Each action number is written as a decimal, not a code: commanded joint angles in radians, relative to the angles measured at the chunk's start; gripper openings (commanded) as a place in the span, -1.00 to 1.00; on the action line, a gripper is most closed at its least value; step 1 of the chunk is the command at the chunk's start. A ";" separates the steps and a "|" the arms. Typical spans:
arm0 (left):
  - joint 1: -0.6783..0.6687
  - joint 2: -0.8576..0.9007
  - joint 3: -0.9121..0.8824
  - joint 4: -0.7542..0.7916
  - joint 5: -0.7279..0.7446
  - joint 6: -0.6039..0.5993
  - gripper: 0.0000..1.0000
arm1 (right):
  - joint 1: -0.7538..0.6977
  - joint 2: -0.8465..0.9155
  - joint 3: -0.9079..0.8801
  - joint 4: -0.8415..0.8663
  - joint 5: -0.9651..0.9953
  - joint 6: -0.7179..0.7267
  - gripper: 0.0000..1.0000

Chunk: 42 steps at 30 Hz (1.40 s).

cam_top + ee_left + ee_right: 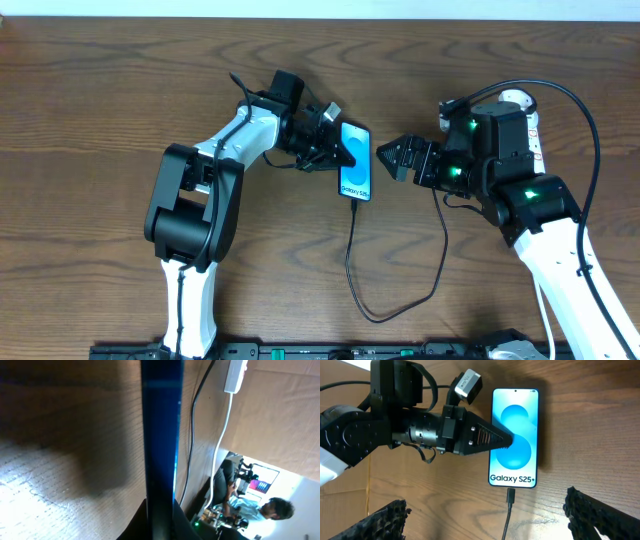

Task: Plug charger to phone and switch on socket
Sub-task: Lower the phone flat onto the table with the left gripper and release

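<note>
My left gripper (506, 441) is at the phone (515, 435). Its tip lies over the left side of the blue screen, about the middle. It looks like one dark point from above, but its fingers are pinching the phone.

My right gripper (388, 160) is just beside the phone on the other side. It is not touching the phone. Its fingers (385, 520) are wide apart and hold nothing.

The phone is held up above the table (100, 100) by my left gripper. Its screen is lit.

The charger (352, 255) has its small black plug (510, 496) right at the bottom end of the phone. The plug looks pushed in, but the spot is tiny, so I am not fully sure. From there the cable runs away from the phone, makes a loop, and climbs up under my right arm.

The socket (515, 98) is well away from the phone, behind my right arm. I can only see its round white end and a bit of the strip. In the left wrist view it is a small white bar far past the phone. I cannot see which way its switch is set.

So I think the first job is done, or nearly: the charger is in the phone. The job left is to press the switch on the socket. My right gripper is the nearer one and it is free, so it could reach back for that.
</note>
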 commanded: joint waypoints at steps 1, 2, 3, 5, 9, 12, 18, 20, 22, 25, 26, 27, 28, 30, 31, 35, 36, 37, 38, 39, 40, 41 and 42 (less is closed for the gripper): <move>0.000 0.008 0.005 -0.004 -0.022 0.050 -0.85 | -0.002 0.005 0.014 -0.002 -0.006 -0.014 0.96; 0.000 0.008 0.005 -0.006 -0.040 0.050 -0.85 | -0.002 0.006 0.014 -0.002 -0.006 -0.013 0.96; 0.000 0.009 0.005 -0.006 -0.055 0.050 -0.85 | -0.002 0.006 0.014 -0.002 -0.006 -0.014 0.96; 0.000 0.010 0.005 0.002 -0.058 0.050 -0.85 | -0.002 0.008 0.014 -0.002 -0.006 -0.013 0.96; 0.000 0.013 0.005 0.007 -0.063 0.051 -0.86 | -0.002 0.010 0.013 -0.002 -0.006 -0.013 0.96; 0.000 0.019 0.005 0.005 -0.080 0.050 -0.85 | -0.002 0.013 0.013 -0.002 -0.006 -0.013 0.96; -0.003 0.062 0.005 -0.002 -0.079 0.043 -0.85 | -0.002 0.015 0.013 -0.002 -0.006 -0.013 0.96; -0.005 0.082 0.005 -0.008 -0.079 0.043 -0.85 | -0.002 0.015 0.013 -0.002 -0.006 -0.013 0.96; -0.006 0.094 0.005 -0.007 -0.080 0.043 -0.85 | -0.002 0.015 0.013 -0.005 -0.006 -0.013 0.96; -0.006 0.106 0.005 -0.006 -0.080 0.043 -0.85 | -0.002 0.015 0.013 -0.009 -0.006 -0.014 0.96; -0.006 0.106 0.005 -0.006 -0.080 0.043 -0.85 | -0.002 0.015 0.013 -0.009 -0.006 -0.014 0.96; -0.006 0.106 0.005 -0.006 -0.080 0.043 -0.84 | -0.002 0.015 0.013 -0.009 -0.006 -0.014 0.96; -0.006 0.106 0.005 -0.006 -0.080 0.043 -0.83 | -0.002 0.015 0.013 -0.009 -0.006 -0.014 0.96; -0.006 0.106 0.005 -0.006 -0.083 0.043 -0.68 | -0.002 0.015 0.013 -0.009 -0.006 -0.014 0.96; -0.006 0.106 0.005 -0.006 -0.092 0.043 -0.66 | -0.002 0.015 0.013 -0.009 -0.006 -0.014 0.96; -0.006 0.106 0.005 -0.015 -0.149 0.043 -0.55 | -0.002 0.015 0.013 -0.017 -0.006 -0.014 0.97; -0.006 0.106 0.005 -0.018 -0.153 0.043 -0.53 | -0.002 0.015 0.013 -0.021 -0.006 -0.014 0.97; -0.006 0.106 0.005 -0.018 -0.153 0.043 -0.52 | -0.002 0.015 0.013 -0.025 -0.006 -0.014 0.96; -0.006 0.106 0.005 -0.019 -0.153 0.043 -0.51 | -0.002 0.015 0.013 -0.027 -0.006 -0.014 0.97; -0.006 0.106 0.005 -0.020 -0.155 0.043 -0.44 | -0.002 0.015 0.013 -0.029 -0.006 -0.014 0.97; -0.006 0.106 0.005 -0.020 -0.155 0.043 -0.38 | -0.002 0.015 0.013 -0.031 -0.006 -0.014 0.97; -0.006 0.106 0.005 -0.020 -0.156 0.043 -0.33 | -0.002 0.015 0.013 -0.032 -0.006 -0.014 0.97; -0.006 0.106 0.005 -0.021 -0.168 0.043 -0.29 | -0.002 0.015 0.013 -0.032 -0.006 -0.014 0.97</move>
